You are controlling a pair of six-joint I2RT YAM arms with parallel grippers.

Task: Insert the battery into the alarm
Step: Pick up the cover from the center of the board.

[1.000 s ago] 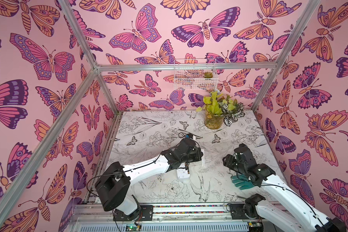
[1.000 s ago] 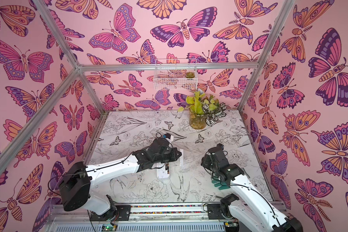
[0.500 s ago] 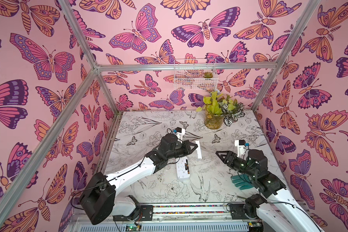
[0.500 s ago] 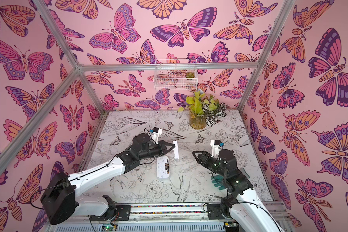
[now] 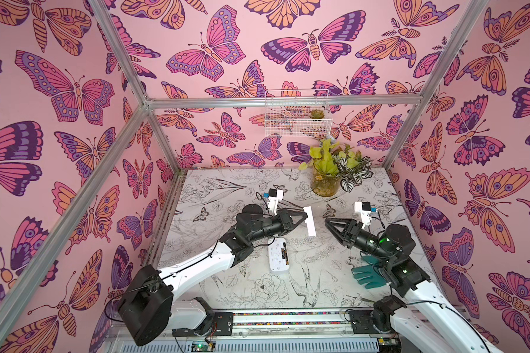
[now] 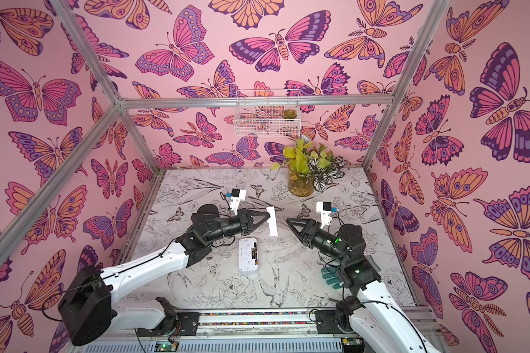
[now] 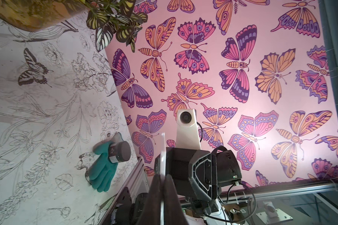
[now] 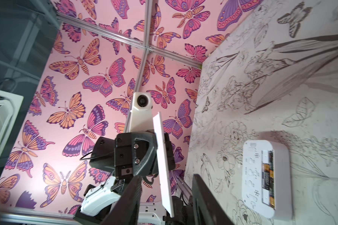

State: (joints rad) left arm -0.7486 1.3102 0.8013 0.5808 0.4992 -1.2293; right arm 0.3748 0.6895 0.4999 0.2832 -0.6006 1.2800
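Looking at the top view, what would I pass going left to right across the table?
Alarm → white cover → right gripper → teal glove.

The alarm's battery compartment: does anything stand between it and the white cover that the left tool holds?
Nothing visible does. The left tool holds the white cover in the air near the alarm, whose compartment faces up, uncovered. The open right tool stands aside, not between them.

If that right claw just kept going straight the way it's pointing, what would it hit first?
Most likely the white cover, which the left gripper holds up just ahead of the right gripper, whose jaws are open. Depth is hard to judge.
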